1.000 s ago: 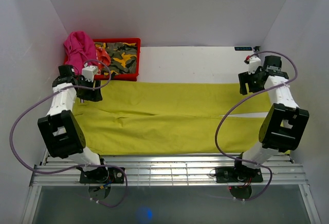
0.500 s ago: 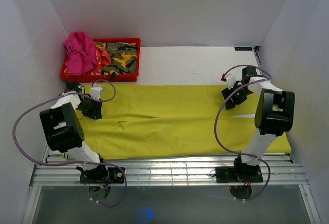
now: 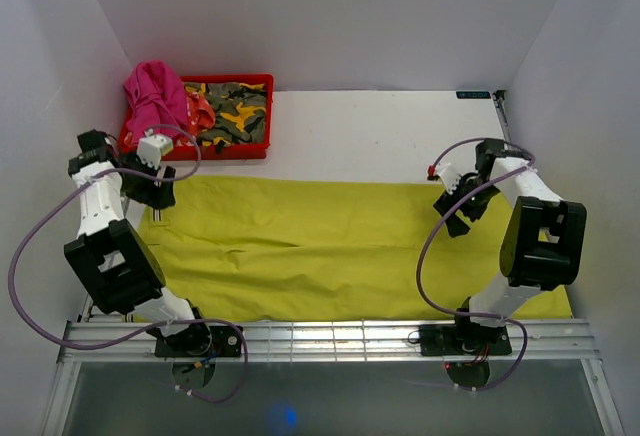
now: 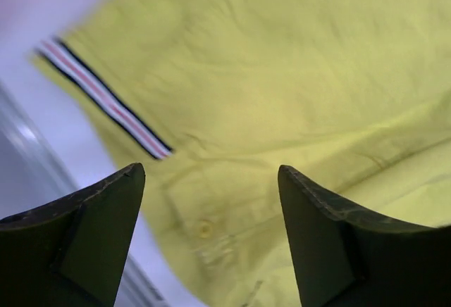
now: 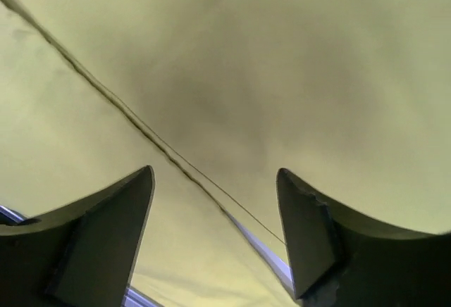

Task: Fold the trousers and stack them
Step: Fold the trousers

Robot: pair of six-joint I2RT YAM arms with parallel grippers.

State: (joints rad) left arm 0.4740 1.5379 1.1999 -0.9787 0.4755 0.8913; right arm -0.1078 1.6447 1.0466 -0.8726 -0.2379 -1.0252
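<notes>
Left jaws were spread wide with nothing between them, over the trousers [image 3: 330, 246] at the 9 o'clock end. Right jaws were just as wide apart and empty over the 3 o'clock end. I couldn't tell if the right jaws touched the cloth. The trousers lay flat across the near half of the worktop [image 3: 380, 126]. Only the left wrist view showed a button [image 4: 205, 228]. Only the top view caught the red bin [image 3: 230, 78] at 11 o'clock. The cloth looked plain, matte and lightly creased.
</notes>
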